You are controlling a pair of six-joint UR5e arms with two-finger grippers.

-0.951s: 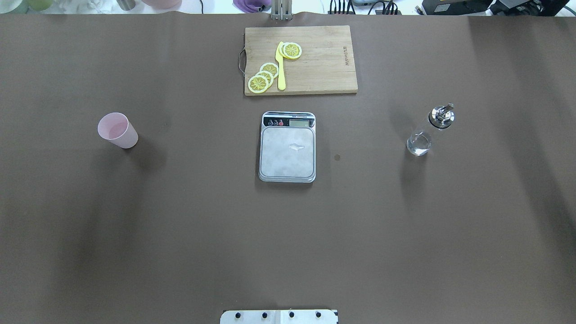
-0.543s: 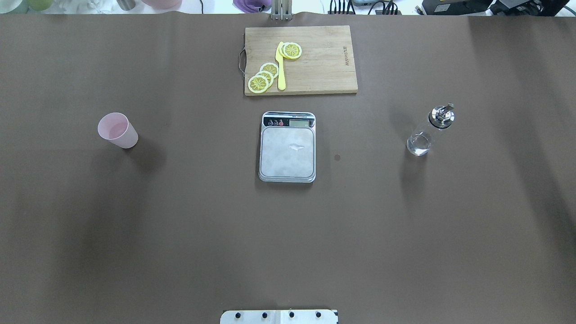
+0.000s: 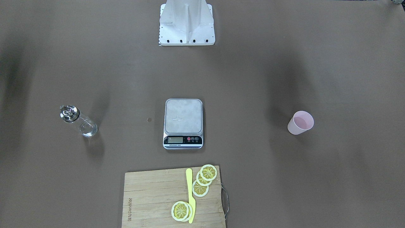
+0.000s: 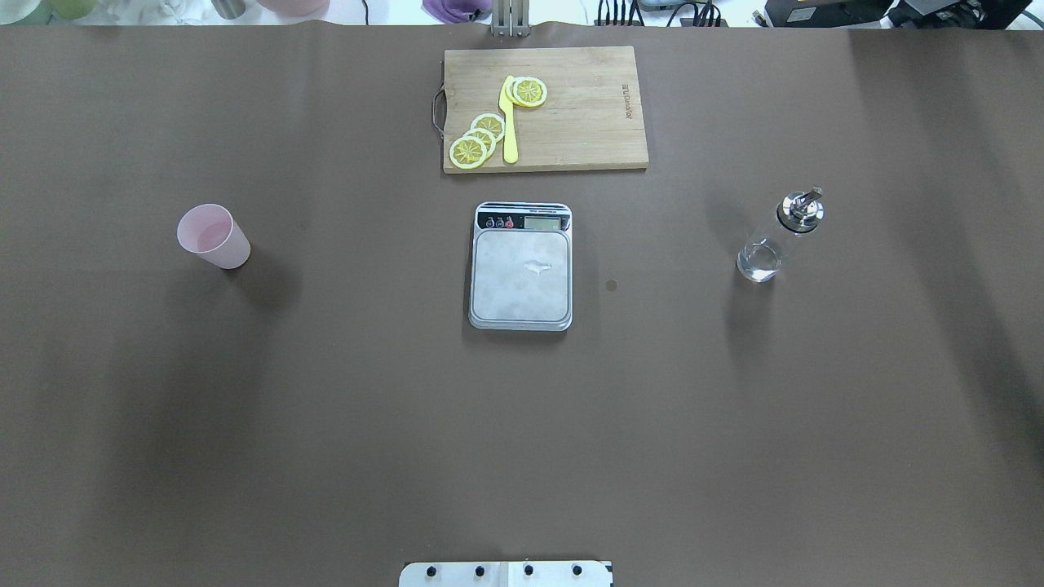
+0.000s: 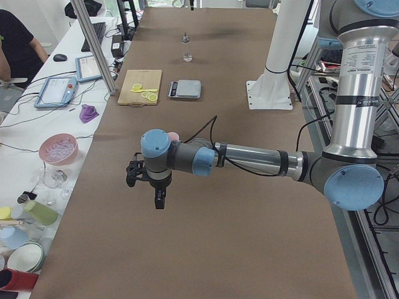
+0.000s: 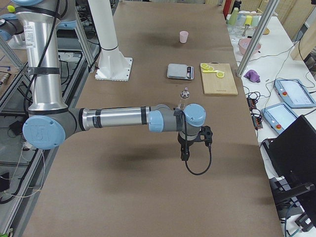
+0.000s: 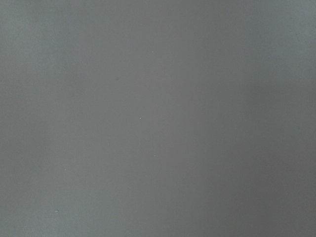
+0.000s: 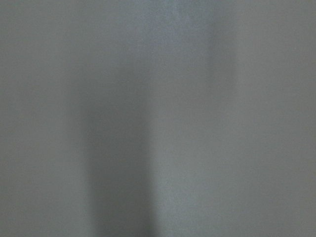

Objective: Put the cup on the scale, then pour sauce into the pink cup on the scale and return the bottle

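Behind the scale (image 4: 520, 277), cutting board (image 4: 587, 122) with lemon slices (image 4: 469, 152), yellow knife (image 4: 510, 143), both jaws probably empty, opening unclear

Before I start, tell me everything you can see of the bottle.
The bottle is a small clear glass cylinder with a shiny silver metal pour-spout cap. Whatever is inside looks colourless, and its level is hard to judge. It stands upright on the brown table, on the robot's right side, well apart from the scale. Nothing touches it but the table.
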